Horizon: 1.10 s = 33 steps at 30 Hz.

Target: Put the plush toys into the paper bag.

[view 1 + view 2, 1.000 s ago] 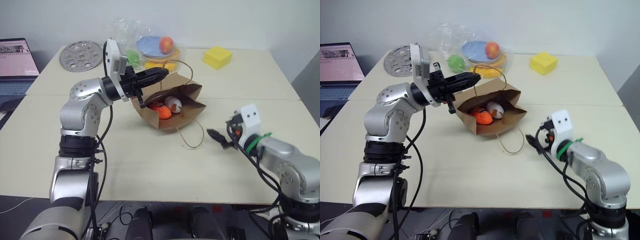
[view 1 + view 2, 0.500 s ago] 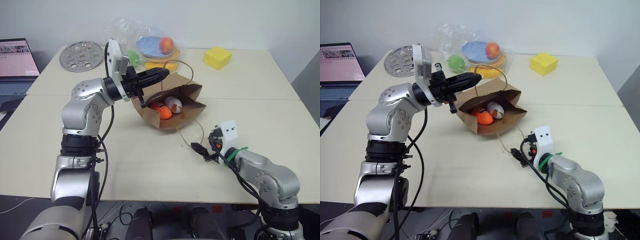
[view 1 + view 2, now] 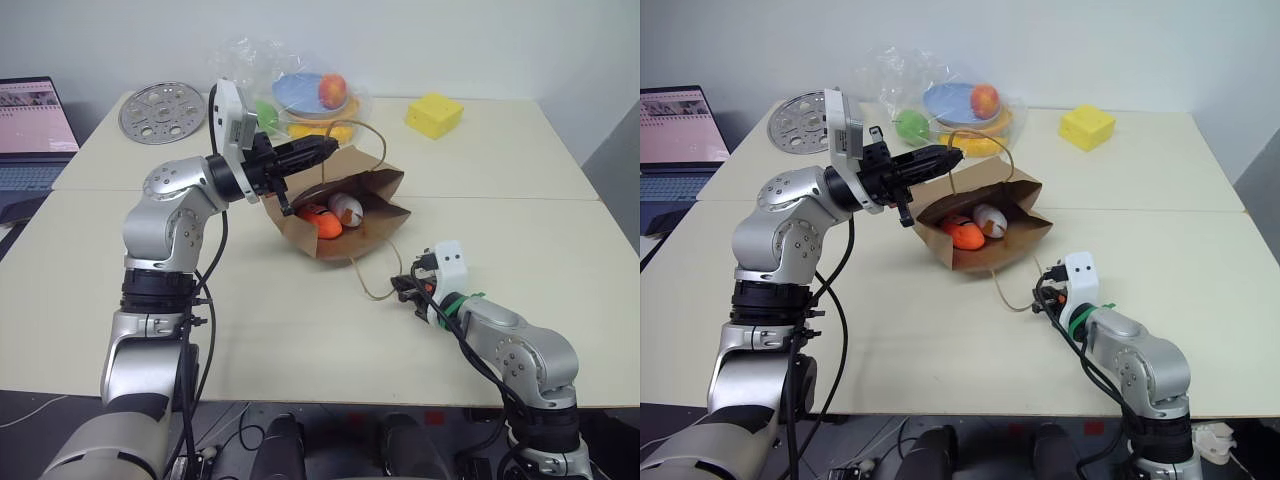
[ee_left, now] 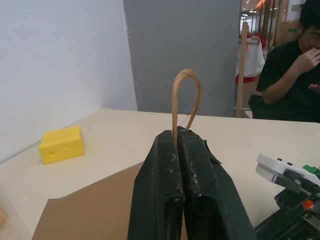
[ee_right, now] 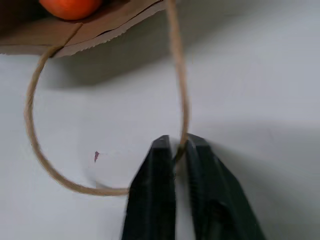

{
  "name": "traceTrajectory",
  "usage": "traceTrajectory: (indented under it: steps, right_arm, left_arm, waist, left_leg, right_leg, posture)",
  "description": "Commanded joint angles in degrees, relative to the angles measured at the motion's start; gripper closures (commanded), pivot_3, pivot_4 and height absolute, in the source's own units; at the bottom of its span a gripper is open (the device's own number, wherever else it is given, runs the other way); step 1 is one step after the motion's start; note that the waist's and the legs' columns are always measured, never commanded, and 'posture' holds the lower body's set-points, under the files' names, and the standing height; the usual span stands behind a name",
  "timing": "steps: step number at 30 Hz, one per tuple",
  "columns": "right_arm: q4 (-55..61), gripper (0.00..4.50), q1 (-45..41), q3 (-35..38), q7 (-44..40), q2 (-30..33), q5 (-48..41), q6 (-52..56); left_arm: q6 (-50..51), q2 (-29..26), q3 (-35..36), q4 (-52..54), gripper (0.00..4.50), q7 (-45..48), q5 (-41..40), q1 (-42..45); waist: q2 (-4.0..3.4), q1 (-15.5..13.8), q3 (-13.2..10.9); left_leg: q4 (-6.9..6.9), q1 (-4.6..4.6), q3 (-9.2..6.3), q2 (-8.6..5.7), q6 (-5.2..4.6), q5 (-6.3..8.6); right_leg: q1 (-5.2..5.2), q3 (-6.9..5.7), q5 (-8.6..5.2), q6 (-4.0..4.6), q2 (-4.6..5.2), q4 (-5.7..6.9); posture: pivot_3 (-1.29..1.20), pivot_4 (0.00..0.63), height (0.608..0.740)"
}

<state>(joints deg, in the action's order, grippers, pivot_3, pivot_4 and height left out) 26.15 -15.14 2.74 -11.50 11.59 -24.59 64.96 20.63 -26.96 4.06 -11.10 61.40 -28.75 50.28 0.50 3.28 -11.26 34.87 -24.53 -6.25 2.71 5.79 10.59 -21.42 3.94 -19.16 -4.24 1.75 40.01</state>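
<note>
- A laptop (image 3: 30, 125) with a lit pink screen sits at the far left edge, off the cream tabletop (image 3: 280, 340).
- A round perforated metal disc (image 3: 162, 111) lies flat at the back left of the table.
- The left gripper (image 3: 325, 147) is raised above the table, pointing toward the robot's right; its two black fingers (image 4: 165, 185) are pressed together on the upper tan cord handle (image 4: 185, 95) of the bag, whose loop rises just past the fingertips.
- A clear crinkly plastic bag (image 3: 250, 60) at the back holds a blue plate (image 3: 300, 95), a round red-and-yellow toy fruit (image 3: 333, 90) and a green toy fruit (image 3: 911, 125).
- The brown kraft paper bag (image 3: 345, 215) lies tipped on its side near the table's middle, its mouth facing the robot and held up by that pinched handle.
- The orange carrot plush toy (image 3: 322, 221) and the white-and-yellow egg-shaped plush toy (image 3: 347, 208) lie side by side inside the bag, touching.
- The lower cord handle (image 5: 45, 150) trails from the bag's mouth in a loop on the tabletop.
- The right gripper (image 3: 402, 289) sits low over the table, just beside that loop; its fingers (image 5: 155, 200) are closed on the cord.
- A yellow holed block (image 3: 435, 114) sits at the back right, well apart from the bag.
- A person in a black top (image 4: 290, 85) sits beyond the table.
</note>
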Motion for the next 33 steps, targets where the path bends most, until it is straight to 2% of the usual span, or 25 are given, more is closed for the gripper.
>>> traceTrajectory:
  steps: [1,5,7,12,14,18,21,28,33]
  right_arm:
    - [2.2,4.49,-1.1,1.7,-0.5,0.9,-0.9,-0.8]
    - [4.6,4.49,-2.2,5.2,-1.4,3.3,-2.8,0.5]
    - [6.8,4.49,-4.2,9.8,-2.9,3.4,-7.6,2.7]
    - [7.4,4.49,-17.7,22.3,-5.5,5.0,-25.6,12.1]
    - [5.7,4.49,-23.6,24.2,-4.7,5.3,-30.4,14.9]
    - [1.9,4.49,-31.3,23.2,-1.6,4.1,-33.6,15.9]
    - [-1.8,4.49,-34.4,20.4,2.3,0.9,-31.4,13.3]
    - [-5.0,4.49,-32.1,14.5,3.2,-0.7,-27.2,7.0]
    - [-6.0,4.49,-30.7,12.8,3.1,-0.1,-26.1,5.0]
  left_arm:
    - [-1.1,-0.7,0.7,2.0,4.5,-0.3,0.0,0.7]
    - [-1.0,-0.8,0.8,2.1,4.5,-0.3,-0.1,0.4]
    - [-0.9,-1.0,0.9,2.2,4.5,-0.5,-0.1,0.4]
    - [2.0,-1.8,2.5,2.9,4.5,-2.0,-2.0,0.9]
    - [3.8,-2.1,3.0,3.7,4.5,-2.4,-3.1,1.0]
    - [6.4,-2.7,3.5,4.6,4.5,-3.3,-4.1,1.3]
    - [10.5,-3.2,4.1,6.5,4.5,-3.3,-6.9,1.0]
    - [18.6,-5.7,2.7,13.6,4.5,-2.2,-10.9,-2.9]
    - [19.4,-5.9,3.0,14.4,4.5,-3.0,-10.8,-4.0]
  waist:
    - [0.0,0.0,0.0]
    - [0.0,0.0,0.0]
    - [0.0,0.0,0.0]
    - [-0.01,0.1,0.0]
    - [-0.01,0.1,0.0]
    - [-0.01,0.1,0.0]
    - [-0.01,0.1,0.0]
    - [-0.01,0.1,0.0]
    - [-0.01,0.0,0.0]
  left_leg:
    - [0.0,0.0,0.0,0.0,0.0,0.0]
    - [0.0,0.0,0.0,0.0,0.0,0.0]
    - [0.0,0.0,0.0,0.0,0.0,0.0]
    - [0.01,0.0,0.01,0.01,0.0,0.0]
    - [0.0,0.01,0.0,0.01,0.0,0.0]
    - [-0.05,0.01,-0.03,0.02,-0.01,0.0]
    - [-0.04,-0.01,0.0,0.01,-0.01,0.0]
    - [-0.06,-0.03,-0.01,0.02,-0.01,0.0]
    - [-0.04,-0.03,0.0,0.02,-0.01,0.0]
  right_leg:
    - [0.0,0.0,0.0,0.0,0.0,0.0]
    - [0.0,0.0,0.0,0.0,0.0,0.0]
    - [0.0,0.0,0.0,0.0,0.0,0.0]
    - [0.01,0.01,0.0,0.0,0.0,0.02]
    - [0.0,-0.01,0.0,0.01,0.0,0.05]
    - [0.0,-0.04,0.0,0.01,0.0,0.0]
    - [-0.02,-0.03,0.0,0.01,0.01,0.01]
    - [-0.05,-0.03,0.0,0.01,0.01,0.0]
    - [-0.05,-0.03,0.0,0.01,0.01,0.01]
  posture:
    - [0.0,0.15,0.74]
    - [0.0,0.15,0.74]
    - [0.0,0.15,0.74]
    - [0.0,0.15,0.74]
    - [0.0,0.15,0.74]
    - [0.0,0.15,0.74]
    - [0.0,0.15,0.74]
    - [0.0,0.15,0.74]
    - [0.0,0.15,0.74]
